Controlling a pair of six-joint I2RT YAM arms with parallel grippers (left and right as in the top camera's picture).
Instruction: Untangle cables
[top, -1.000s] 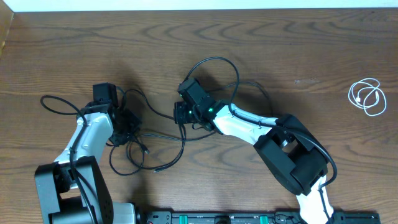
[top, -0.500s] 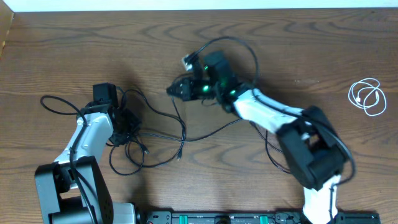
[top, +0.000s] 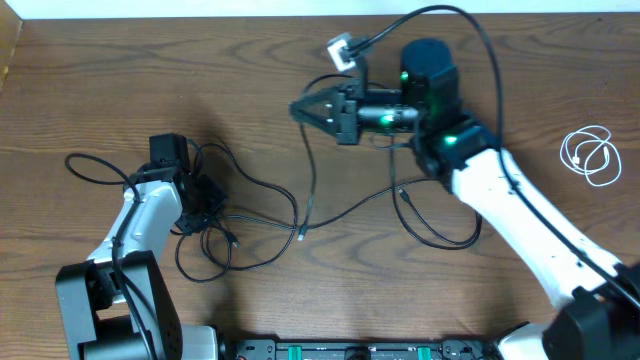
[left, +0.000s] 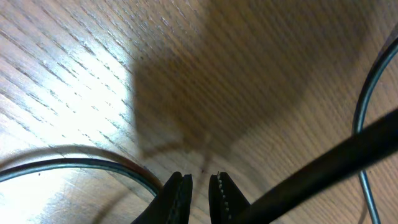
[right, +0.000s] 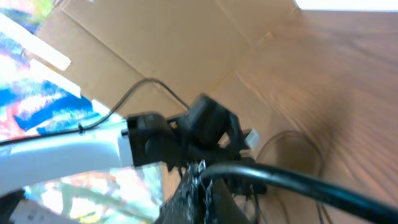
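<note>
Presently: black cable (top: 308, 180), looped from 9 o'clock to the centre of the table (top: 100, 80), one strand pinched in the closed right gripper (top: 298, 108) near 12 o'clock, plug dangling toward 6; left gripper (left: 198, 186) amid the loops, fingers (left: 179, 193) nearly together, grip undeterminable; white cable (top: 590, 155) coiled at 3 o'clock.

Black cable (top: 350, 207) sprawled across table (top: 150, 80) middle

Two end effectors were counted: left end effector (top: 197, 207), right end effector (top: 300, 108). One white cable (top: 590, 156). One table (top: 120, 80). The black cables (top: 270, 195) lay tangled, so their number was undetermined.
</note>
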